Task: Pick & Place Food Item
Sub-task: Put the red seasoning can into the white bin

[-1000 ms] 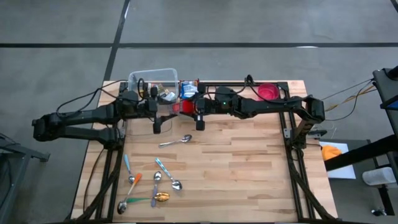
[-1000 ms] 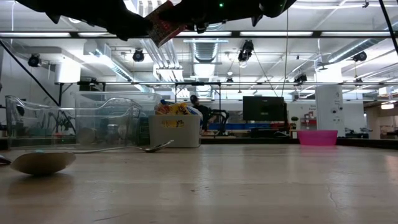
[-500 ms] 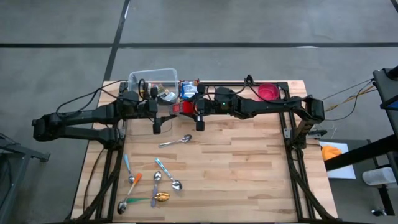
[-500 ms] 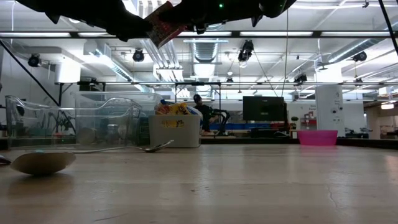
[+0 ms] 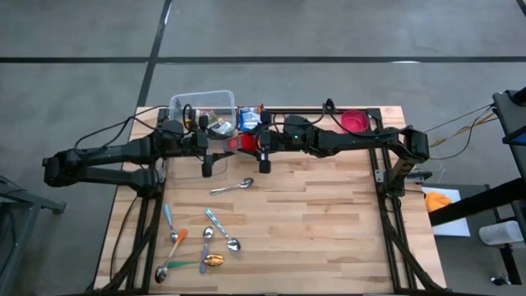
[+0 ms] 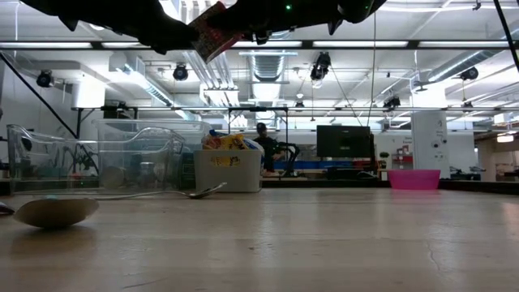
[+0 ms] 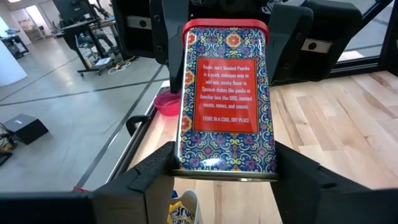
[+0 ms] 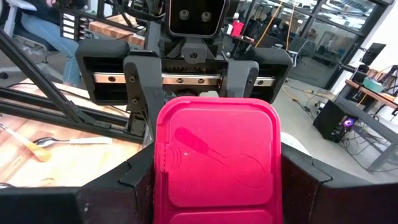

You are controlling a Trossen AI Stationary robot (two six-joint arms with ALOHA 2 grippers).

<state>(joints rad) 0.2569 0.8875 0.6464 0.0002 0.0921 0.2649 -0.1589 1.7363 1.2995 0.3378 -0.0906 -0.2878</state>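
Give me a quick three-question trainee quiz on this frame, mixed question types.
1. True or false: the spice tin rests on the table.
2. Where is the pink bowl? A: near the table's far right corner. B: among the spoons. C: inside the clear bin.
3. Whose fingers are on the tin's sides?

Key
1. False: it is held up in the air, well above the wood.
2. A.
3. Both: the left gripper is at its base and the right gripper is at its red lid end.
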